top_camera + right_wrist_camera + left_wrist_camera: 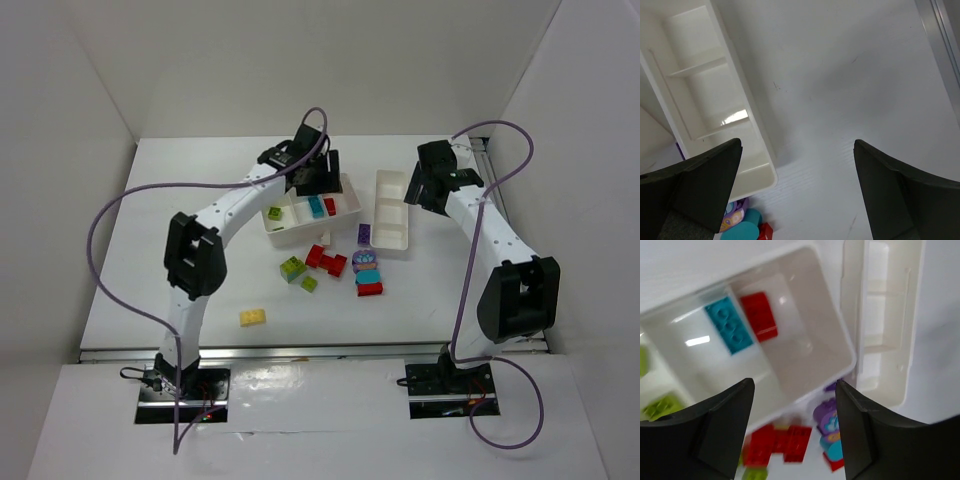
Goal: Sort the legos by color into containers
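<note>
Left end effector [794,390] with jaws apart and empty, poised over the right end of the wider tray [836,342] — a stance suited to dropping by colour. Red brick [759,316] and teal brick [729,325] side by side in the tray, below and beyond the fingertips, untouched. Right end effector [797,150] spread wide and empty over bare tabletop [850,75], just right of the narrow tray [705,95] — probably parked clear. Unsorted legos [326,260] loose near both trays.
</note>
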Controlling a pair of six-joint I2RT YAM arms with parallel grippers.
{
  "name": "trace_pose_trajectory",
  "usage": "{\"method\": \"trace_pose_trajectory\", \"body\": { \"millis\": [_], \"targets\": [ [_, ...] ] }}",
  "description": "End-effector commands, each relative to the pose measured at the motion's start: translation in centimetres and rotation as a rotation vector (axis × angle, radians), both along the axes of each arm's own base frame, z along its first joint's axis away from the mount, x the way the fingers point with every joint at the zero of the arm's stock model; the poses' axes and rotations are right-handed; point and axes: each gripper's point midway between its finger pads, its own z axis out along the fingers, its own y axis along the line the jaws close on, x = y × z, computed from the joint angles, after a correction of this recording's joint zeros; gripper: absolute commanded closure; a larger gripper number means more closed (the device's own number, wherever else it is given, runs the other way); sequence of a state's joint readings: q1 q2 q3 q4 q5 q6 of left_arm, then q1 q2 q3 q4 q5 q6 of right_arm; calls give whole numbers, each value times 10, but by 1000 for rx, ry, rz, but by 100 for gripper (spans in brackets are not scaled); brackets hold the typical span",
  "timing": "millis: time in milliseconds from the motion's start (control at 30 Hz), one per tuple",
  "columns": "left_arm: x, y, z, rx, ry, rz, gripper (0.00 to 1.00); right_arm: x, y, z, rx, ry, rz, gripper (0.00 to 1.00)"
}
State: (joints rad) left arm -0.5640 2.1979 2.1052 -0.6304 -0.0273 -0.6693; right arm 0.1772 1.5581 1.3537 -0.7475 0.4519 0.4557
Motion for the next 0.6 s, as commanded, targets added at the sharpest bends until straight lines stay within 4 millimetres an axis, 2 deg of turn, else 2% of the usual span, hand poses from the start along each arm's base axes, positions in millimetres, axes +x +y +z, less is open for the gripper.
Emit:
{"method": "trace_pose_trajectory", "body": {
  "millis": [0,33,67,100,167,200,233,267,300,333,367,400,500,567],
  "targets": [
    [-36,24,74,28,-144,-42,24,2,5,15,19,-52,1,0],
    [-42,35,72,61,-149,-33,24,2,5,15,19,-52,1,0],
    [-58,51,45,146,-113,-37,25,0,5,11,17,-41,1,0],
    [-75,62,58,161,-133,-35,25,2,5,12,19,-52,1,0],
    [-98,82,49,210,-123,-52,22,2,7,9,28,-48,9,0],
    [-122,93,20,250,-58,-85,20,2,7,6,27,-40,9,0],
    [-139,105,32,237,-79,-82,15,4,11,7,29,-48,18,0],
    [-152,112,28,227,-54,-60,13,2,13,3,38,-37,26,0],
    [-179,130,3,269,45,-49,11,5,14,0,38,-39,26,0],
    [-196,137,-3,276,82,-41,11,6,14,-3,36,-30,26,0],
    [-211,145,1,244,92,0,12,8,20,-2,47,-38,42,0],
    [-236,154,-23,262,167,-13,12,8,20,-7,45,-26,42,0],
    [-281,171,-47,245,277,38,12,13,25,-9,65,-31,55,0],
    [-300,181,-58,253,346,78,11,15,31,-6,74,-39,72,0]
  ]
}}
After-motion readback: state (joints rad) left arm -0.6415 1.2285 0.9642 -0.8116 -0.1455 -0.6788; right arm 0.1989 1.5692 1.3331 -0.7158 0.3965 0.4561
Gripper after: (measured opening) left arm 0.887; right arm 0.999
